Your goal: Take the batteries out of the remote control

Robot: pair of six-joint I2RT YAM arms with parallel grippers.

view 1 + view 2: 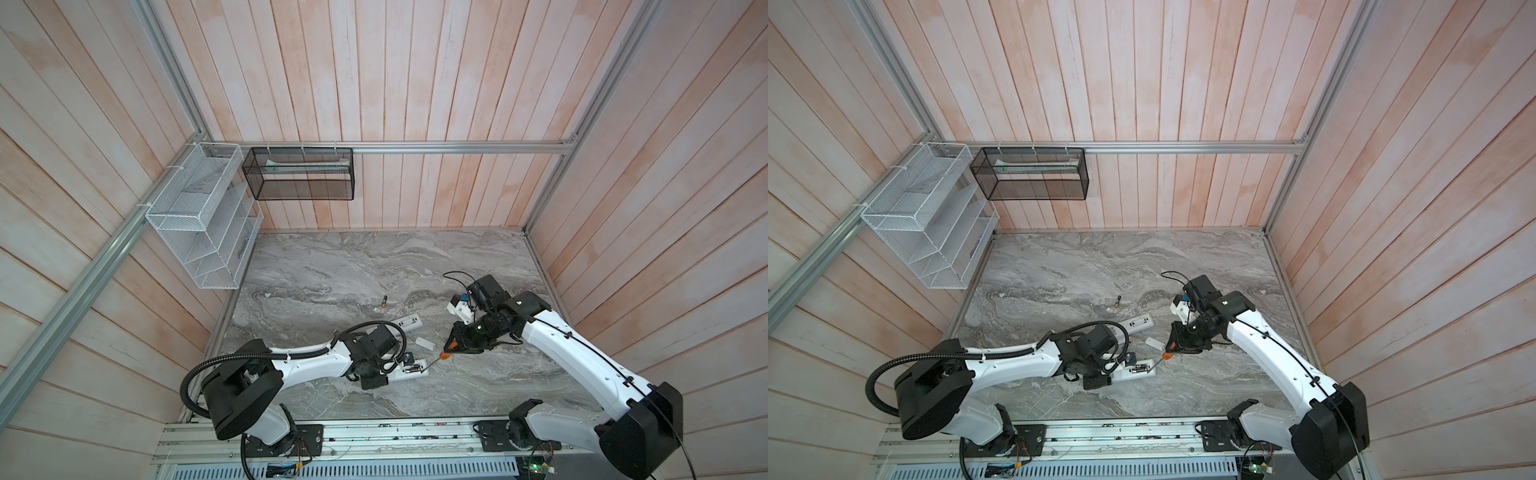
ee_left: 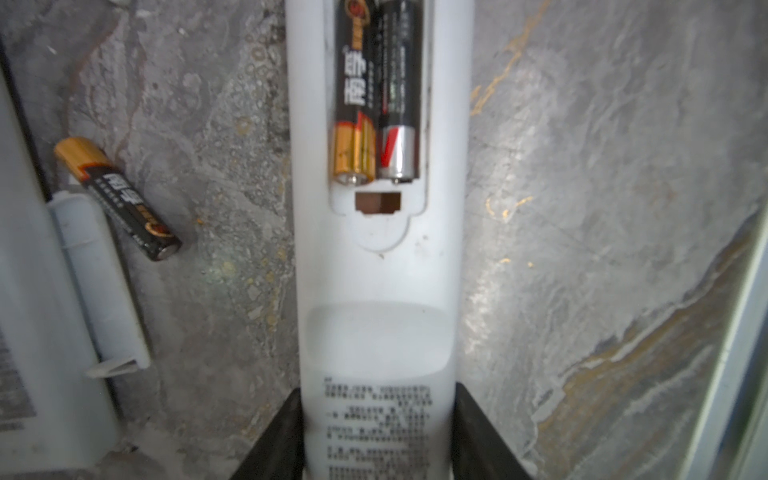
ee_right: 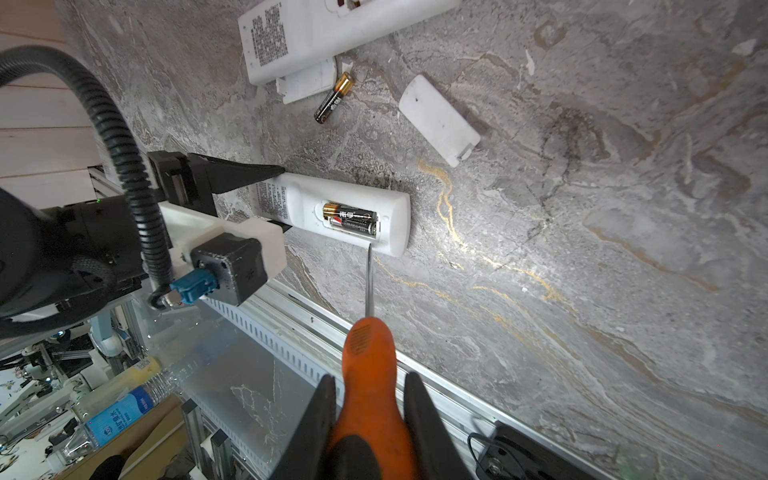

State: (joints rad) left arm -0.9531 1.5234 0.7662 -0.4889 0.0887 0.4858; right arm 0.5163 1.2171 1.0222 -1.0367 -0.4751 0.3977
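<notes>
Gripping the printed end of a white remote near the worktop's front edge, the left gripper has its jaws partway apart, pressed on both sides. Two batteries sit in its uncovered bay. The right gripper clamps an orange screwdriver, its tip at the remote's edge. Beyond lie a loose battery, a second remote and, mid-worktop, a lone battery.

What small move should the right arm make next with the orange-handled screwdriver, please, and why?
Two black cylindrical batteries sit in the open compartment of the white plastic remote held by the left gripper, and the tip of the orange-handled screwdriver in the right gripper is at the remote's edge. Probably ease that tip forward under the nearer battery to lever it up.
</notes>
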